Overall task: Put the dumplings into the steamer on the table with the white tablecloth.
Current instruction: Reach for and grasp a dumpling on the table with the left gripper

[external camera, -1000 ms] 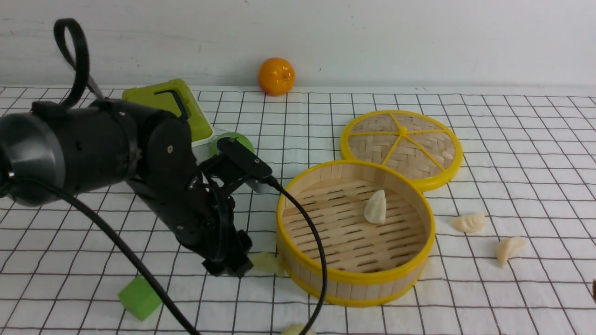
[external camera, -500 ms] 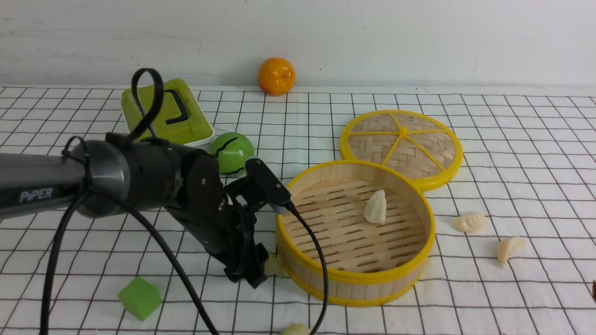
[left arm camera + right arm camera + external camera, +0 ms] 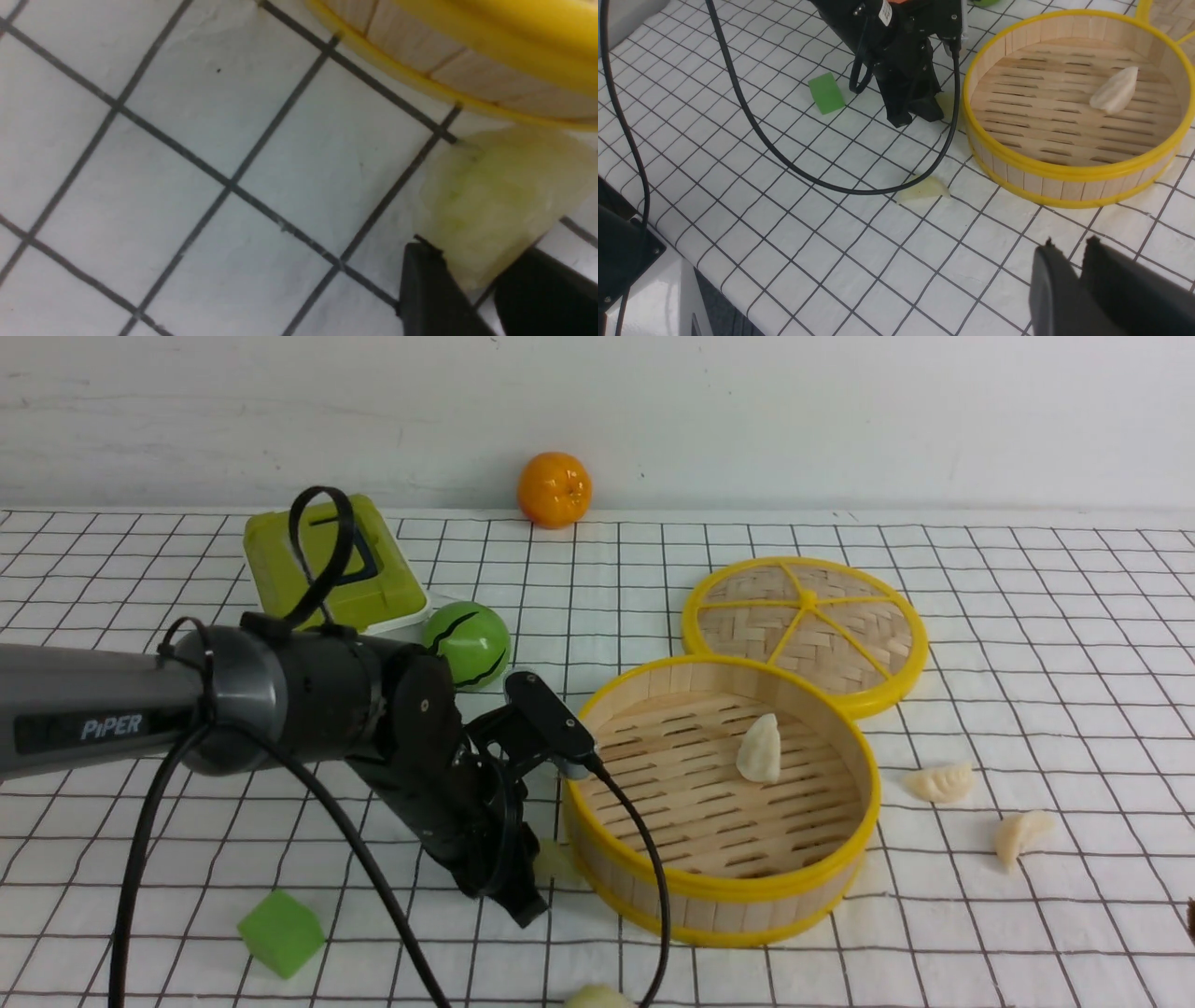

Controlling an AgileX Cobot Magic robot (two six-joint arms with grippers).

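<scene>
The steamer (image 3: 719,889) stands on the white tablecloth (image 3: 1027,644) with one dumpling (image 3: 759,749) lying on its slatted floor. My left gripper (image 3: 528,899) is down at the steamer's left wall, jaws closing on a pale greenish dumpling (image 3: 490,200) that still rests on the cloth against the yellow rim (image 3: 467,42). Two more dumplings (image 3: 938,783) (image 3: 1019,833) lie to the steamer's right, and another (image 3: 924,190) lies near the table's front. My right gripper (image 3: 1069,249) hovers over bare cloth, fingers nearly together and empty.
The woven lid (image 3: 808,625) lies behind the steamer. A green cube (image 3: 280,931) sits front left; a green ball (image 3: 467,644), a green box (image 3: 327,565) and an orange (image 3: 555,488) stand at the back. The left arm's black cable (image 3: 784,158) trails over the cloth.
My left arm dropped and moved right to the steamer's wall, and its jaws began to close round the dumpling there. The steamer was nudged slightly right. The right gripper held still.
</scene>
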